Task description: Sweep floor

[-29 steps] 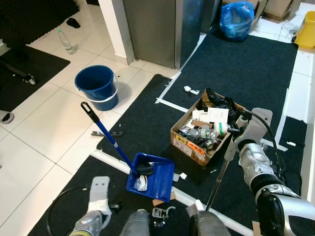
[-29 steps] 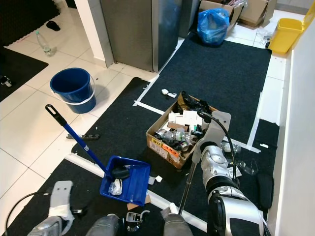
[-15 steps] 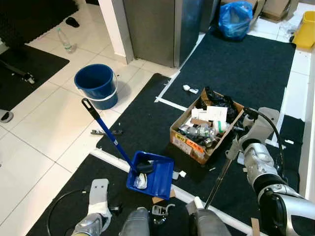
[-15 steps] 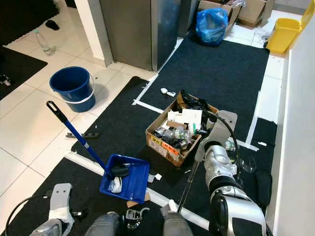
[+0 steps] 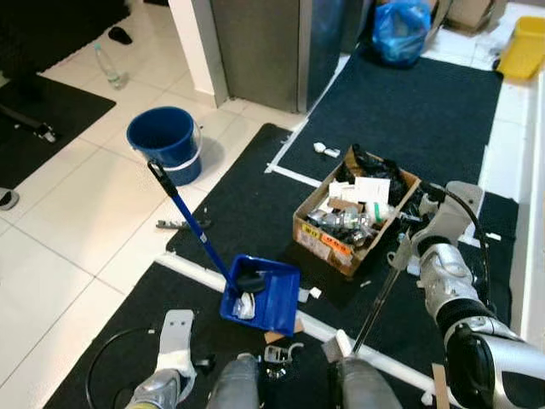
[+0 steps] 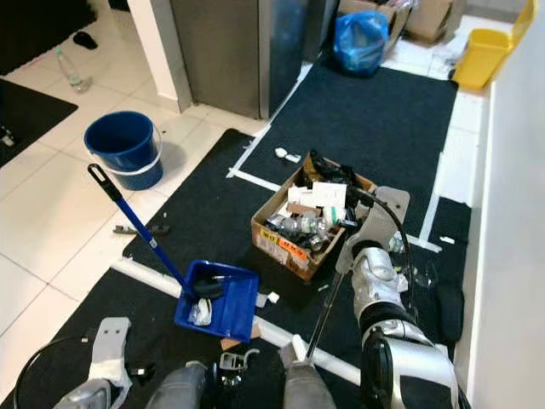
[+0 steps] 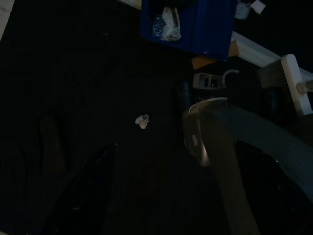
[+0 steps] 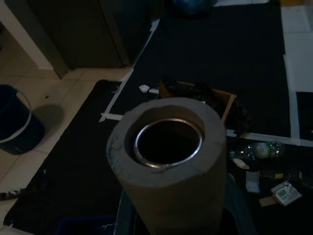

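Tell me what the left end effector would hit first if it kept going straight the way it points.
Probably the black carpet, near the small white crumpled scrap. The left wrist view is dark, so depth is uncertain; the blue plastic dustpan lies farther along.

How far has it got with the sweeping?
Some is done: the blue dustpan already holds crumpled scraps. In hand: the right gripper is at the broom pole, with the brush by the robot's feet. Left to do: white bits beside the dustpan and a scrap on the dark mat.
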{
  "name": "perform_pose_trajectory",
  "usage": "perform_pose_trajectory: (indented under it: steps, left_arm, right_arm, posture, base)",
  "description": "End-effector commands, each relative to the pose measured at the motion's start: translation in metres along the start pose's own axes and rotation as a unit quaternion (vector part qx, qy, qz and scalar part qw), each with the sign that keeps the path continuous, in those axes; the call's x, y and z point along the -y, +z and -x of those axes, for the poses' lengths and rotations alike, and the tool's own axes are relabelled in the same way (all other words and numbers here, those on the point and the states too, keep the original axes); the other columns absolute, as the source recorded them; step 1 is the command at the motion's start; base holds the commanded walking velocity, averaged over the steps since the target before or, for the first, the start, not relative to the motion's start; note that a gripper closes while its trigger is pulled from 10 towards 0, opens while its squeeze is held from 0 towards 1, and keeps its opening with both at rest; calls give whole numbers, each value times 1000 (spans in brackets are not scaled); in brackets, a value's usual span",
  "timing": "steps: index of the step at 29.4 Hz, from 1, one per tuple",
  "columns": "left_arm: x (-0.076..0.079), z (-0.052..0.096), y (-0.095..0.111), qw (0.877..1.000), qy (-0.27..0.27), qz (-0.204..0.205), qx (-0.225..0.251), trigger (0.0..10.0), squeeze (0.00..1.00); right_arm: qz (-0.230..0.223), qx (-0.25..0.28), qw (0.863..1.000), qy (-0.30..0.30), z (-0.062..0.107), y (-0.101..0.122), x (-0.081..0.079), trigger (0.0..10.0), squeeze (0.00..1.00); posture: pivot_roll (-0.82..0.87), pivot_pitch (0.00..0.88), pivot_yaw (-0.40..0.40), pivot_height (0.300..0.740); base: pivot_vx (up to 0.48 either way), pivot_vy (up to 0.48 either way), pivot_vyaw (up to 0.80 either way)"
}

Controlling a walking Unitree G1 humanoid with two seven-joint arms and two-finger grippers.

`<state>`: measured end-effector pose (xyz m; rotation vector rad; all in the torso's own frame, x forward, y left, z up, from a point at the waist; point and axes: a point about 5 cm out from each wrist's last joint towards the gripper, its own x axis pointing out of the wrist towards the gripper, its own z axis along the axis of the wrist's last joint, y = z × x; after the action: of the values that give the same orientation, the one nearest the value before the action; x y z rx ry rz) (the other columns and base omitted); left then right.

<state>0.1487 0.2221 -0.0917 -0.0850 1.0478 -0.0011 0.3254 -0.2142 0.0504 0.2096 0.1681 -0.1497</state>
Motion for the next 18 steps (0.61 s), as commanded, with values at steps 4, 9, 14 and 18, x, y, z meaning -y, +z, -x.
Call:
perform_pose_trajectory:
  steps: [4,9,14,18]
  left_arm:
    - [2,0,-8,1000,2,-8,-17,10000,0]
    - [3,0,-9,1000,1,-13,-19,10000,0]
    - [2,1,-9,1000,2,-12,-17,10000,0]
    - [1,1,-9,1000,3,-12,-16,10000,0]
  right_arm:
    - [-39,45,998,13,-8,19,-13,10000,0]
    - [-66,63,996,18,-9,24,-14,10000,0]
    - [-88,107,990,19,-10,37,-12,10000,0]
    - [-73,118,990,17,-10,42,-11,10000,0]
  posture:
    - [77,0,52,740]
    - [76,0,55,740]
    - [75,5,59,740]
    - [73,5,61,740]
  base:
    - [-138,0,0]
    - [-306,0,0]
    - [-240,0,0]
    - [0,0,0]
